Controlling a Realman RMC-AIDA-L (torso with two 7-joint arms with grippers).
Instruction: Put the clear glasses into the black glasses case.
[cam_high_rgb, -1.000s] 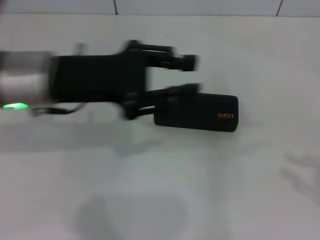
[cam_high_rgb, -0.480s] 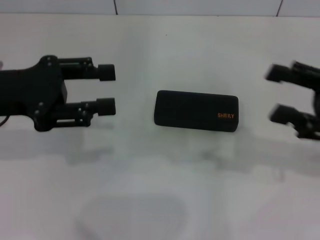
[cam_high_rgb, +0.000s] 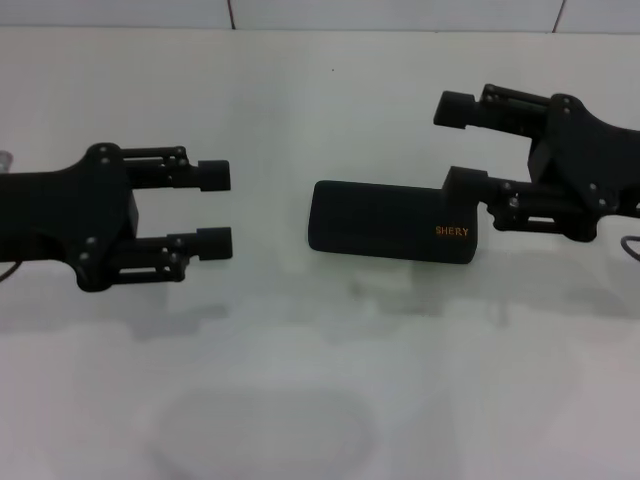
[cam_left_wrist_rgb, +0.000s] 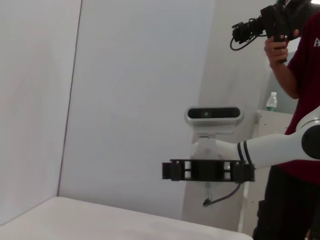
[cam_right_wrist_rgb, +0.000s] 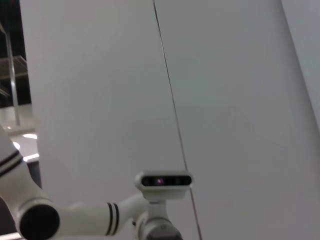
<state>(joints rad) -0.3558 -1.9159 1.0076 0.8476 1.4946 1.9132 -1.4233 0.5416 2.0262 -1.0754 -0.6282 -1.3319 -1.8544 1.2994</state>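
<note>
White table (cam_high_rgb: 400, 380), closed black glasses case (cam_high_rgb: 390, 221), spread left gripper (cam_high_rgb: 222, 209), spread right gripper (cam_high_rgb: 455, 145), perhaps touching it

Clear glasses: not made out in any view; only a faint oval smudge on the near part of the white table (cam_high_rgb: 330, 90). Right gripper (cam_high_rgb: 452, 142): nearer fingertip overlaps the black glasses case (cam_high_rgb: 385, 218) right end, contact unclear. Both arms cut off by head view's side edges; the case's closed lid hides its inside.
</note>
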